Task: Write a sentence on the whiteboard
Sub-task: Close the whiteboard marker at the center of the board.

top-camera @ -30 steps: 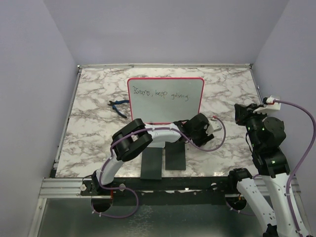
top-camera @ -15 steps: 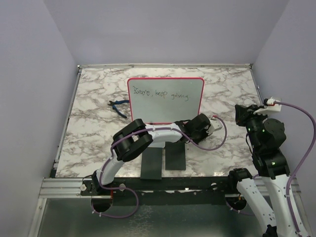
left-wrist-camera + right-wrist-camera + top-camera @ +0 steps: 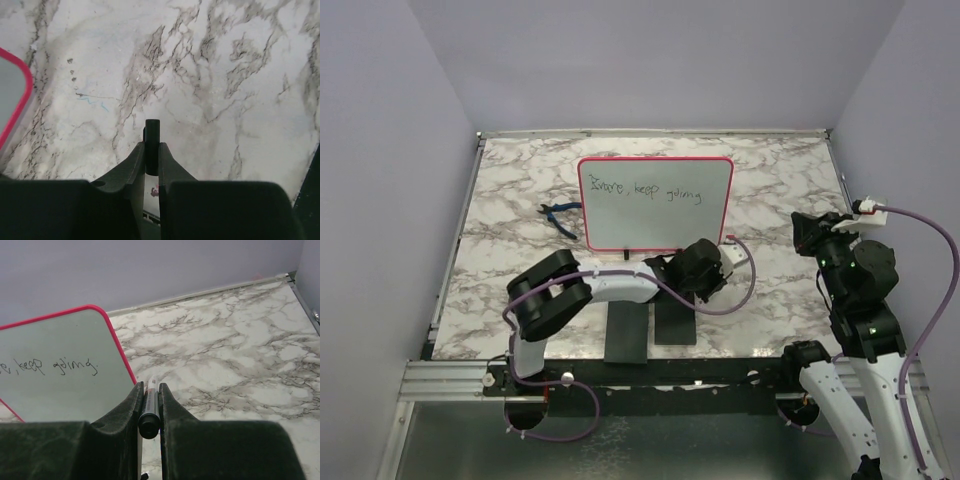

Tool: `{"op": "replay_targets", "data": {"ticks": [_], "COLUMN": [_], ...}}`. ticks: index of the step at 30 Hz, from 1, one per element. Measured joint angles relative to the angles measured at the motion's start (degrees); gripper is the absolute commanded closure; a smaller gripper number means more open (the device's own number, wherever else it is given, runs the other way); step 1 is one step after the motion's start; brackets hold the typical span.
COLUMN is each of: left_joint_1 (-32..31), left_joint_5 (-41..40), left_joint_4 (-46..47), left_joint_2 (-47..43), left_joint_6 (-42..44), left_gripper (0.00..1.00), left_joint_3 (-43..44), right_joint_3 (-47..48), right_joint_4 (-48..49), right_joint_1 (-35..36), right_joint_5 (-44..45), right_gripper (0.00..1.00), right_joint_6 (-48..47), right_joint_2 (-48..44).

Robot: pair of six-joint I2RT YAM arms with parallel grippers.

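Right wrist view, right hand (image 3: 149, 388) clamped on marker (image 3: 149, 421), whiteboard (image 3: 55, 395) ahead to its left, left hand (image 3: 152, 146) nipping black piece (image 3: 152, 129).

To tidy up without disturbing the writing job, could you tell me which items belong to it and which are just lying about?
In use: whiteboard; sentence; marker gripped in the right hand; small black piece, perhaps the cap, in the left hand.
Lying about: blue pliers left of the board; two black slabs at the near edge.

White-linked, black-jointed arms (image 3: 620, 287) trail thin lilac cables (image 3: 905, 209).
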Motion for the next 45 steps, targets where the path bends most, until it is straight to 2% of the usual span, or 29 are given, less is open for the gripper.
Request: {"op": "replay_targets", "data": {"ticks": [12,15,22,32,38,45], "left_joint_1": [0.17,1.62,7.82,9.07,9.07,9.07], "left_joint_5": [-4.07,-4.20,-2.21,3.58,6.78,8.20], "left_joint_4": [18.08,21.03,25.46,24.85,22.08,20.26], "left_joint_2": [-21.86,-28.09,-41.59,-53.86,-54.34,-53.86], "left_joint_6": [-2.69,-2.95,-3.89,-7.02,-7.61,-7.58], "left_gripper": [0.98,0.99,0.99,1.00,1.00,1.00], "left_joint_3": [-22.69,-29.38,-37.88,-41.44,-41.35,-41.05], "right_joint_3": [-0.35,-0.37,-0.37,0.13,0.13,0.13], "right_joint_4": [1.18,1.57,4.63,5.01,6.14,6.08], "right_joint_1": [0.00,0.00,0.00,0.00,0.00,0.00], "right_joint_5": [-11.93,-17.38,-34.84,-56.41,-62.55,-64.87], "right_gripper": [0.99,0.99,0.99,0.99,0.99,0.99], "right_joint_6": [4.22,4.90,6.67,8.24,10.25,10.29], "right_joint_2": [2.01,2.91,7.26,16.74,17.70,18.18]}}
